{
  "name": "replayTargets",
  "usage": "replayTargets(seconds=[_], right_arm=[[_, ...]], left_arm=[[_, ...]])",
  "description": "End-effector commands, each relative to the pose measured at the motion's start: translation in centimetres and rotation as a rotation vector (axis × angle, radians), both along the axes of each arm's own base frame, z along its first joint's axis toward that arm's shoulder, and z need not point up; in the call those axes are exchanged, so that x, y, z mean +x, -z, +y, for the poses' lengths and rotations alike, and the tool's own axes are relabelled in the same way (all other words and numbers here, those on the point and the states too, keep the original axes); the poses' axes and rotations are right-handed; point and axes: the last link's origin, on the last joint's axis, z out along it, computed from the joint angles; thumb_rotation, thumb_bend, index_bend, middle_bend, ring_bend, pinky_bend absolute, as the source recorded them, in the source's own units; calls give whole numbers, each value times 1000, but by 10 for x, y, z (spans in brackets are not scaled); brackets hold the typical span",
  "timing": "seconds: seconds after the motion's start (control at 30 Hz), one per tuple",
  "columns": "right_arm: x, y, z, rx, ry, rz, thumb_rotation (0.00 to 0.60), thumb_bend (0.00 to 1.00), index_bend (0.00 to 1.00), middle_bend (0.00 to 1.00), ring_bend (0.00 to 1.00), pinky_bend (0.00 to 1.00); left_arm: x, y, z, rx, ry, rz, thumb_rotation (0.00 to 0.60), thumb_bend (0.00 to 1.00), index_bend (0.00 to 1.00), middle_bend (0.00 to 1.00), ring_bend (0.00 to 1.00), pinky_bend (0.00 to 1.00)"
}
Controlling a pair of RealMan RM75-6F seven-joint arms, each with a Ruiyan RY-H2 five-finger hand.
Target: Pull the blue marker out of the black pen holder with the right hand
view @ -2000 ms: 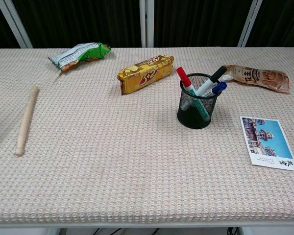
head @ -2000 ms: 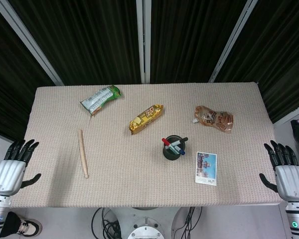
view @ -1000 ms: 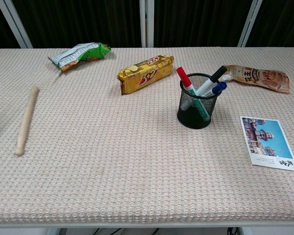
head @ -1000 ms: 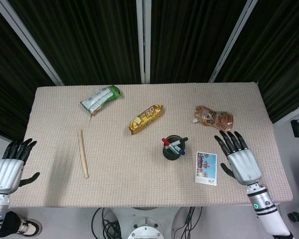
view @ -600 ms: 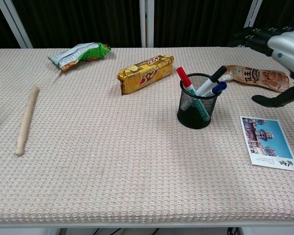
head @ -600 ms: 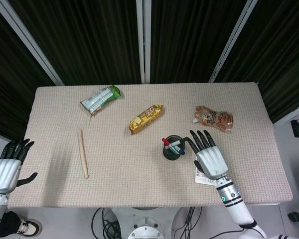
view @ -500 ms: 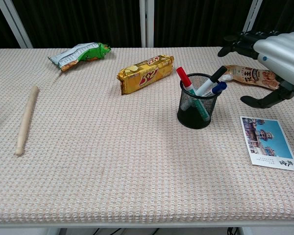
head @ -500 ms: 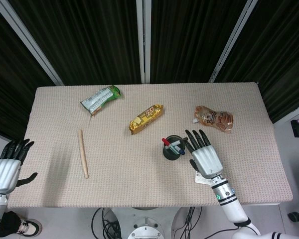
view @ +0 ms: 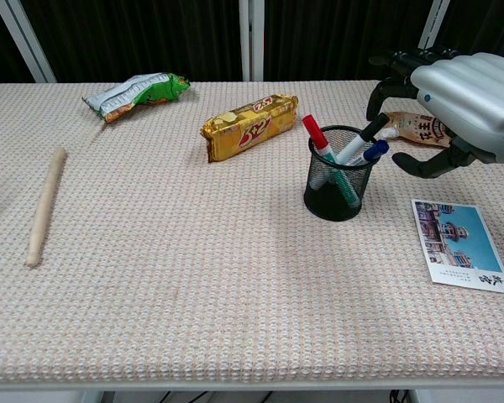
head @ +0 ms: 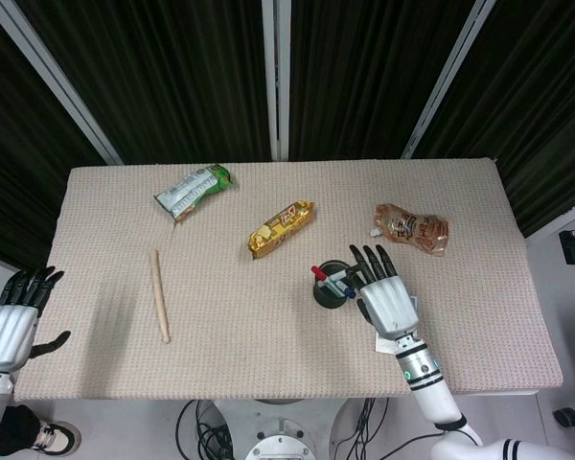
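Observation:
The black mesh pen holder stands right of the table's middle. It holds several markers leaning outward. The blue marker points toward the right, beside a black one and a red one. My right hand hovers just right of the holder with fingers spread, holding nothing; its fingertips point toward the table's far side. My left hand hangs open off the table's left edge, seen in the head view only.
A postcard lies right of the holder, partly under my right hand in the head view. An orange pouch, a yellow snack pack, a green-white packet and a wooden stick lie on the woven mat.
My right hand has swung in from the table's right edge to just beside the pen holder, fingers still spread. The left hand has barely shifted.

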Motion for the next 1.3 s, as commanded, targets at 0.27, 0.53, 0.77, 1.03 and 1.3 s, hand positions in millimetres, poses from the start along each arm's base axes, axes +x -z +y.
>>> replayTargets(seconds=[0.27,0.53,0.77,1.03,1.3], right_arm=[[0,5,-1,6,5,12,600,295,382,21,0,0],[2,12,-3,9,4,-6,600,299,417,27,0,0],[0,16,-4,7,10,-9,600,301,434,32,0,0],[1,17,-6,4,6,-25,600,301,455,38,0,0],[1,18,-8,4,5,-29,600,302,505,43,0,0]], left_arm=[[-1,0,0,-4,-8,6,600,170,101,59,0,43],[-1,0,0,-10,-9,11,600,171,101,59,0,43],[-3,-1,-1,-9,-17,11,600,170,101,59,0,43],[-6,0,-2,-12,-22,13,600,171,101,59,0,44],[-8,0,-1,-14,-32,13,600,171,101,59,0,44]])
